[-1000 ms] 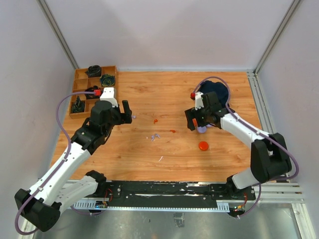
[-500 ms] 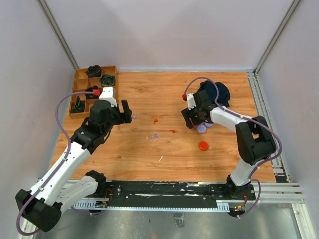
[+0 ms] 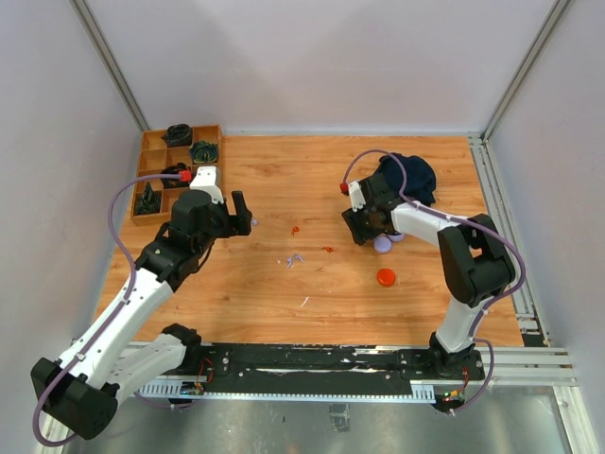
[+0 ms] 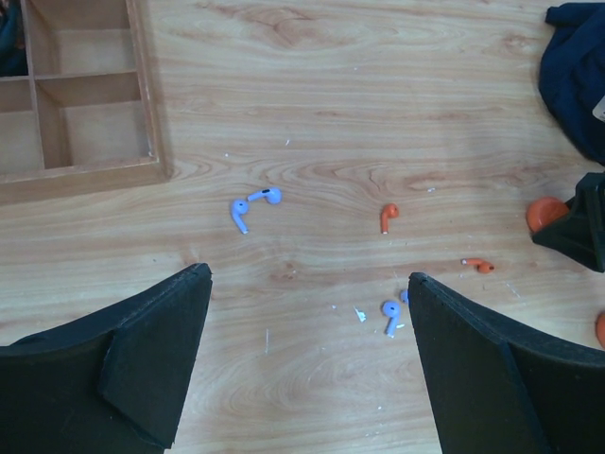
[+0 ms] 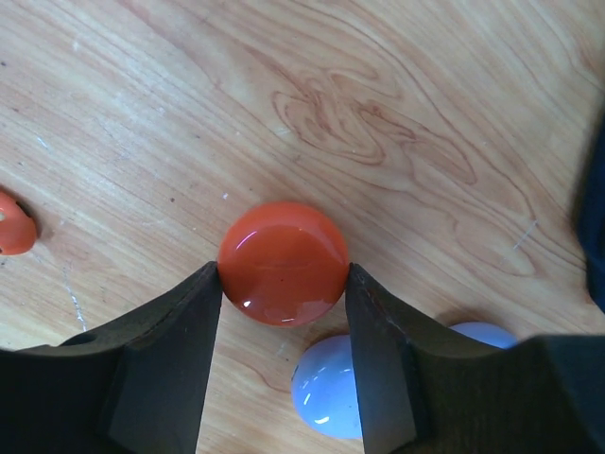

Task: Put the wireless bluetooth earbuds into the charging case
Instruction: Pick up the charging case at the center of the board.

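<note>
Tiny earbuds lie loose on the wooden table: two lilac ones [image 4: 239, 213], an orange-red one [image 4: 388, 217], another orange-red one [image 4: 480, 266] and two more lilac ones [image 4: 389, 312]. My left gripper [image 4: 307, 359] hovers open above bare wood just short of them, with nothing between its fingers. My right gripper [image 5: 282, 274] is low on the table, both fingers pressed against the sides of a round orange-red charging case [image 5: 284, 260]. Two lilac round cases [image 5: 326, 392] lie right beside it. From above, the right gripper [image 3: 364, 230] hides that orange-red case; another orange-red puck [image 3: 386, 277] lies apart.
A wooden compartment tray [image 3: 180, 175] with dark items sits at the back left. A dark blue cloth [image 3: 411, 175] lies behind the right gripper. A small orange-red bit [image 5: 11, 227] shows at the left edge of the right wrist view. White scraps dot the wood.
The right gripper has slid left, away from the cloth, and its jaws have closed in onto the orange-red case. The left arm has not moved.
</note>
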Controlling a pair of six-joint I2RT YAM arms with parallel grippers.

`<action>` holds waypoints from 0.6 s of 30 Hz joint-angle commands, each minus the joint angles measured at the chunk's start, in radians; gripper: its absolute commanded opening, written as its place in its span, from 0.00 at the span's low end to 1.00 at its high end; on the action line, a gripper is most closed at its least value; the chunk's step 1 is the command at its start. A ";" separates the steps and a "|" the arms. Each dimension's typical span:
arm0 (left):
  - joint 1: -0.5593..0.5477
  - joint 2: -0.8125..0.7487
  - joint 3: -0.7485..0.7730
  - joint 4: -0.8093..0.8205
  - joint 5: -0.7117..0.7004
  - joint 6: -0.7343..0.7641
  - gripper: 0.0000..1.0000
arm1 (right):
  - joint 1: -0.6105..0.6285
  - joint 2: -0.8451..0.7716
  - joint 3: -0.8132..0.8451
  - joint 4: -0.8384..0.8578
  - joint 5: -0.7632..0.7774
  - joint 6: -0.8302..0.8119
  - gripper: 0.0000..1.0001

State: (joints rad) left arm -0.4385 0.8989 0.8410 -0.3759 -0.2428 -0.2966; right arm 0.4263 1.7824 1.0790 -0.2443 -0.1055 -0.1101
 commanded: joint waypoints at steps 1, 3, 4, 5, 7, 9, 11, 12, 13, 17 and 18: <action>0.012 0.007 -0.007 0.026 0.037 -0.010 0.90 | 0.042 -0.012 0.003 -0.002 0.040 -0.008 0.49; 0.012 0.011 -0.004 0.026 0.054 -0.027 0.90 | 0.065 -0.041 -0.011 0.004 0.048 -0.003 0.48; 0.012 0.012 -0.002 0.027 0.072 -0.039 0.90 | 0.076 -0.059 -0.017 0.007 0.049 0.003 0.48; 0.012 0.014 -0.002 0.029 0.090 -0.054 0.91 | 0.088 -0.077 -0.024 0.012 0.049 0.009 0.47; 0.012 0.020 0.000 0.036 0.125 -0.083 0.90 | 0.114 -0.112 -0.042 0.027 0.046 0.027 0.45; 0.012 0.025 -0.007 0.055 0.159 -0.122 0.91 | 0.146 -0.148 -0.060 0.044 0.051 0.043 0.44; 0.012 0.030 -0.019 0.073 0.194 -0.154 0.90 | 0.178 -0.185 -0.076 0.061 0.056 0.060 0.43; 0.012 0.034 -0.023 0.079 0.213 -0.167 0.90 | 0.196 -0.205 -0.084 0.068 0.060 0.065 0.43; 0.012 0.038 -0.025 0.084 0.235 -0.178 0.90 | 0.212 -0.226 -0.094 0.078 0.067 0.070 0.43; 0.012 0.047 -0.044 0.116 0.332 -0.205 0.90 | 0.272 -0.328 -0.149 0.130 0.074 0.091 0.43; 0.012 0.047 -0.051 0.124 0.351 -0.213 0.90 | 0.283 -0.355 -0.163 0.146 0.073 0.098 0.43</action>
State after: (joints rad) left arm -0.4339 0.9405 0.8165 -0.3153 -0.0139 -0.4591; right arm 0.6579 1.5211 0.9668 -0.1711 -0.0551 -0.0555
